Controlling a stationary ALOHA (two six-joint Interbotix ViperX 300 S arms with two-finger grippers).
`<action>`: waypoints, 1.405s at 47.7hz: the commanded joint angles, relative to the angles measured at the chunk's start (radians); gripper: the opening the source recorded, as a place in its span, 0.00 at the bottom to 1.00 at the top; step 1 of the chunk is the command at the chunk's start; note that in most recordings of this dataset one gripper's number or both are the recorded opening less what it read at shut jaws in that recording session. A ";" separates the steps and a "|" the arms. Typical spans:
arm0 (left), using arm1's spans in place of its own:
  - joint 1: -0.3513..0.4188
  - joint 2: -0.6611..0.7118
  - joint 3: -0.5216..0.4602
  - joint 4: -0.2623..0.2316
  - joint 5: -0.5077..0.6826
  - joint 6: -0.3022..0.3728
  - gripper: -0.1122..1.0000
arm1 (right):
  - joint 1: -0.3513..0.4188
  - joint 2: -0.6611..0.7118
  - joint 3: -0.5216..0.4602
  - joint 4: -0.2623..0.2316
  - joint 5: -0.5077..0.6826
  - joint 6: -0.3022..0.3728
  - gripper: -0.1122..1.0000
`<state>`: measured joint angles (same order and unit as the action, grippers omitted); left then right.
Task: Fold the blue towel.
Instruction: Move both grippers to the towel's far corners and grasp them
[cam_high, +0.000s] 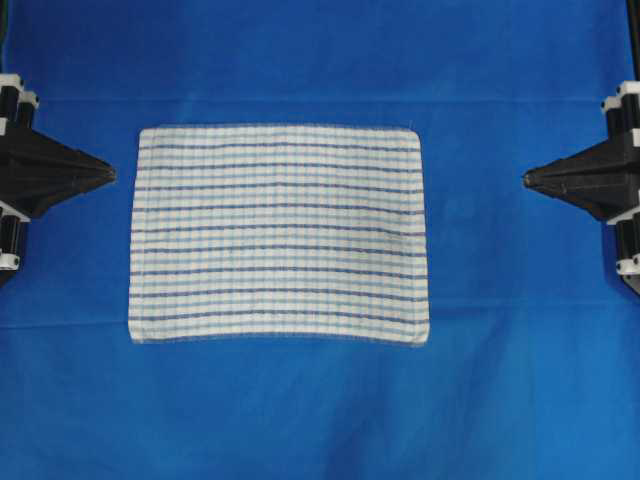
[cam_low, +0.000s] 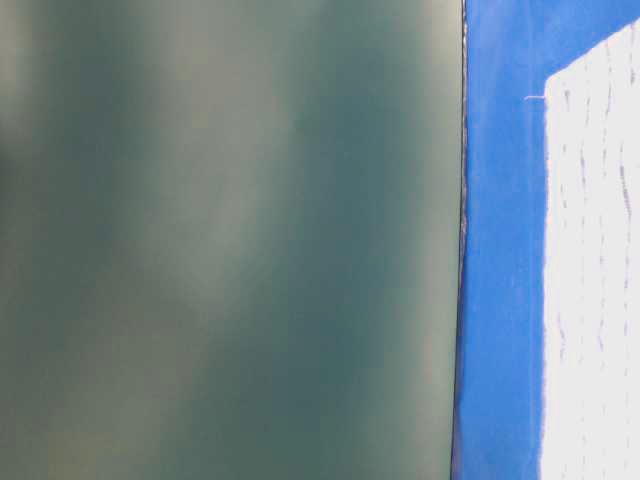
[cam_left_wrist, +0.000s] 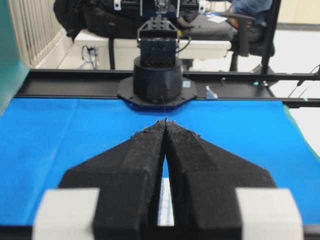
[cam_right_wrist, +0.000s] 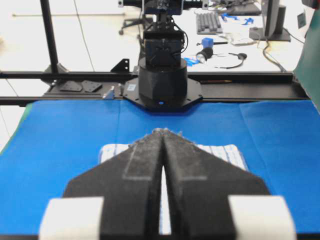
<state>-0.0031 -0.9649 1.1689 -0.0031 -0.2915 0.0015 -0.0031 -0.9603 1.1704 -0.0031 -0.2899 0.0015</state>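
The blue towel (cam_high: 278, 234), white with a light-blue check and dark-blue stripes, lies flat and unfolded in the middle of the table. Its near corner shows at the right of the table-level view (cam_low: 595, 280). My left gripper (cam_high: 110, 173) hovers just off the towel's left edge, shut with nothing in it. My right gripper (cam_high: 528, 179) sits farther off the towel's right edge, also shut and empty. The left wrist view shows the closed tips (cam_left_wrist: 165, 121) with a strip of towel (cam_left_wrist: 165, 205) below. Past the shut right tips (cam_right_wrist: 162, 132), the towel (cam_right_wrist: 225, 152) spreads out.
A plain blue covering (cam_high: 320, 400) spreads over the whole table. The opposite arm's base (cam_left_wrist: 158, 82) stands at the far edge, seen likewise from the right wrist (cam_right_wrist: 162, 85). A dark green wall (cam_low: 230, 240) fills the left of the table-level view.
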 joint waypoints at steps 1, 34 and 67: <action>-0.002 0.012 -0.012 -0.029 0.037 -0.020 0.10 | 0.002 0.003 -0.020 0.006 -0.006 0.005 0.10; 0.318 0.210 0.003 -0.029 0.273 -0.086 0.31 | -0.273 0.371 -0.100 0.008 0.078 0.086 0.32; 0.543 0.680 0.029 -0.026 0.198 -0.077 0.90 | -0.383 0.914 -0.276 0.002 0.158 0.074 0.58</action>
<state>0.5262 -0.3390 1.2164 -0.0307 -0.0583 -0.0752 -0.3804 -0.0644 0.9235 0.0000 -0.1273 0.0767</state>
